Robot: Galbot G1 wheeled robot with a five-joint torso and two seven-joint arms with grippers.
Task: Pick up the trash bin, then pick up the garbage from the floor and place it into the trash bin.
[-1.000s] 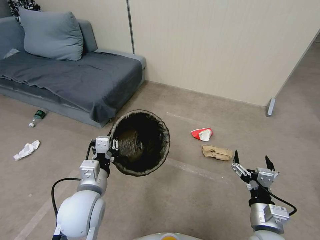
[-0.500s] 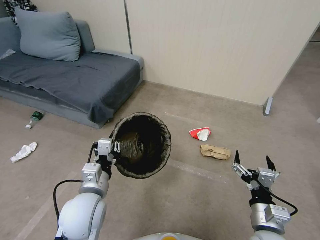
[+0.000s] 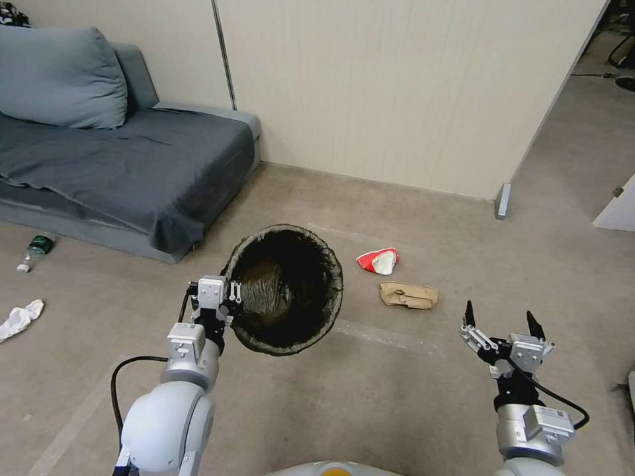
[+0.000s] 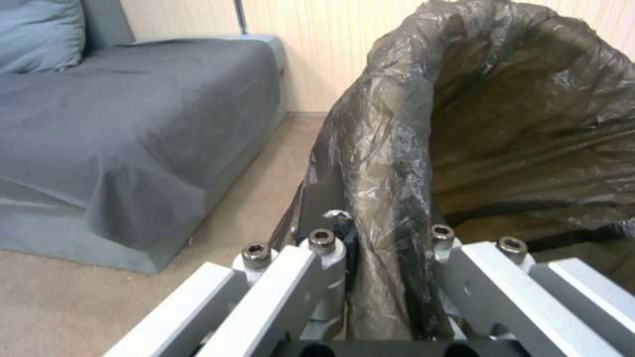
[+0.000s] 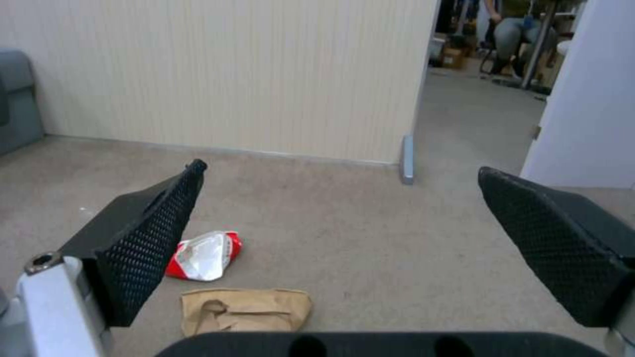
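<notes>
While the whole head view has slid so that the sofa (image 3: 126,165) and the litter sit further toward the left than a second ago, that is the camera turning with the robot; the things on the floor (image 3: 370,396) keep their places relative to one another. A white panel (image 3: 618,208) has come into view at the right edge. Both arms sit in the same spots in the head view as before.

The left gripper (image 3: 231,299) stays clamped on the near rim of the trash bin (image 3: 286,288), its fingers (image 4: 324,253) pinching the folded-over liner, one inside the rim and one outside. The bin is held off the floor, tipped so its mouth faces the head camera. Its dark brown-black bag (image 4: 529,124) is crinkled and glossy, draped over the rim.

The right gripper (image 3: 499,324) hovers over bare carpet with its black textured fingers (image 5: 152,238) spread wide and nothing between them.

Ahead of it lie a red-and-white wrapper (image 3: 378,260) and, just beside it on the robot's side, a flattened crumpled brown paper bag (image 3: 408,295), close together but apart. Well off to the left a green bottle (image 3: 36,248) lies near the sofa's base, with a white tissue (image 3: 20,318) nearer the robot.
</notes>
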